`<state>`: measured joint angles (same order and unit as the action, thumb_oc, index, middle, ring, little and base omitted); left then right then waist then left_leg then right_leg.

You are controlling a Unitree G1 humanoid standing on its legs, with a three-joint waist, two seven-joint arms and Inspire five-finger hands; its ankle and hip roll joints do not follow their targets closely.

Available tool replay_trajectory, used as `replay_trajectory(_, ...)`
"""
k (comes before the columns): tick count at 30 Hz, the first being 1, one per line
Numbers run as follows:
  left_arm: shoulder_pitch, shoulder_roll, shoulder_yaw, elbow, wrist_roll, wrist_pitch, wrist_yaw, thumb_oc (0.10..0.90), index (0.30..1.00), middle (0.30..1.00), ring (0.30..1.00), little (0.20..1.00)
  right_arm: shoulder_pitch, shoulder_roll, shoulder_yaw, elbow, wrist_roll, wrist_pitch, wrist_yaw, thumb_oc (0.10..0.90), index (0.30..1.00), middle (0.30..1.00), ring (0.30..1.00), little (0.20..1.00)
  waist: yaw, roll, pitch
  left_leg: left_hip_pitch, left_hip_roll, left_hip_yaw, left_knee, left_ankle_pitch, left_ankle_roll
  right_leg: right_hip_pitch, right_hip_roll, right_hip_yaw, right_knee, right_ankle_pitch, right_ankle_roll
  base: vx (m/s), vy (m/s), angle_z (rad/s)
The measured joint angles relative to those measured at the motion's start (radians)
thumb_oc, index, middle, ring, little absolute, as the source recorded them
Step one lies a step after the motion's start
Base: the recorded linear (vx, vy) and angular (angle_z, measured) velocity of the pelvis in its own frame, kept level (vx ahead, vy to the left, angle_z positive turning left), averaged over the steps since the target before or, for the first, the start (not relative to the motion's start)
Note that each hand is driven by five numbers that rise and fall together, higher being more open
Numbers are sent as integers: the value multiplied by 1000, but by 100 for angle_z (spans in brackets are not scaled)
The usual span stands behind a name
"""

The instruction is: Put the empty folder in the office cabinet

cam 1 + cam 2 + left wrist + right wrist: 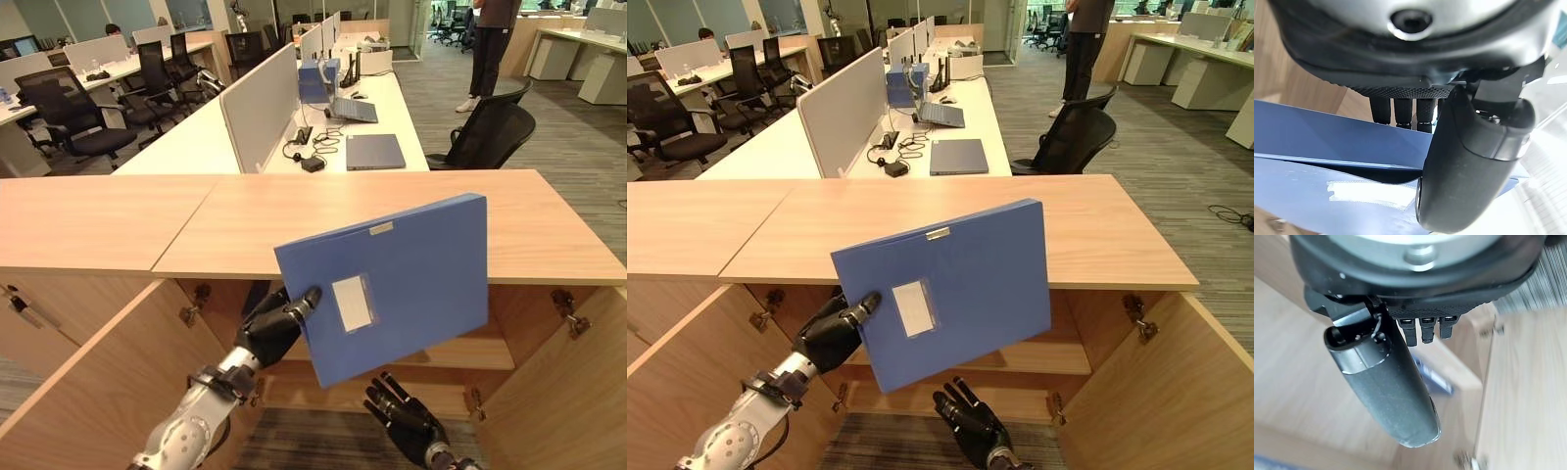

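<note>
The robot is in the carrying step: the blue folder (392,284) is up in the air in front of the open office cabinet (490,352), not inside it yet. The left hand (274,328) grips the folder at its lower left edge, with the thumb on the front face and the fingers (1403,112) curled behind it. The right hand (407,421) floats below the folder with straight, relaxed fingers, and it holds nothing. The folder stands almost upright with its flat front toward the robot. Its small clear label pocket (353,304) shows on that face. Its long side runs across, and it is tilted, so the right end sits higher than the left end. The folder hangs over the front edge of the wooden cabinet top (549,225). The two cabinet doors (88,392) are swung wide open. Next, the robot probably has to bring the folder down below the top, level it a little, and push it in onto the shelf (470,354).
</note>
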<state>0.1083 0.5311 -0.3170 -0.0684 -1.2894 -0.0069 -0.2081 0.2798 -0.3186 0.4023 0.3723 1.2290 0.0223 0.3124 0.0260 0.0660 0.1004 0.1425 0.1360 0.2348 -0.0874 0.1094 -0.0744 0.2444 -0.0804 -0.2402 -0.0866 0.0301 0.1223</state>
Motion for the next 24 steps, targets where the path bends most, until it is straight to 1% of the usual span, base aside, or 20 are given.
replay_trajectory(5,5,-10,10,-3,13,-9,-2,400,300,300,300,300,-20,-49,-14,-73,32,-7,51,800,900,900,900,900,1,-1,0,-2,2,2,0,-5,-3,-4,0,2,0,-1,1,4,1,-1)
replay_trajectory(12,15,-32,15,-3,50,-20,-13,400,300,300,300,300,-27,-43,-24,-103,51,-17,55,800,900,900,900,900,-3,1,-1,-4,2,8,0,-4,2,-11,-1,10,0,-1,1,23,0,-3)
replay_trajectory(13,35,-46,31,-10,57,-22,-19,400,300,300,300,300,-26,-46,-24,-127,54,-17,54,800,900,900,900,900,-9,4,-1,-3,1,10,0,-5,3,-12,-2,12,0,-1,1,31,2,-2)
replay_trajectory(15,39,-46,49,-21,57,-24,-21,400,300,300,300,300,-27,-49,-24,-143,64,-17,54,800,900,900,900,900,-15,5,-1,-2,1,10,0,-5,3,-12,-1,12,0,0,0,0,0,0)
replay_trajectory(19,40,-47,78,-44,57,-38,-27,400,300,300,300,300,-29,-51,-26,-207,71,-23,52,800,900,900,900,900,-20,16,-1,-2,2,10,0,-5,3,-11,-1,12,0,-2,2,0,0,0)
replay_trajectory(24,39,-50,86,-69,57,-57,-32,400,300,300,300,300,-48,-46,-31,-219,73,-57,50,800,900,900,900,900,-21,25,-3,-2,2,11,0,-6,2,-10,-1,12,0,-2,2,0,0,0)
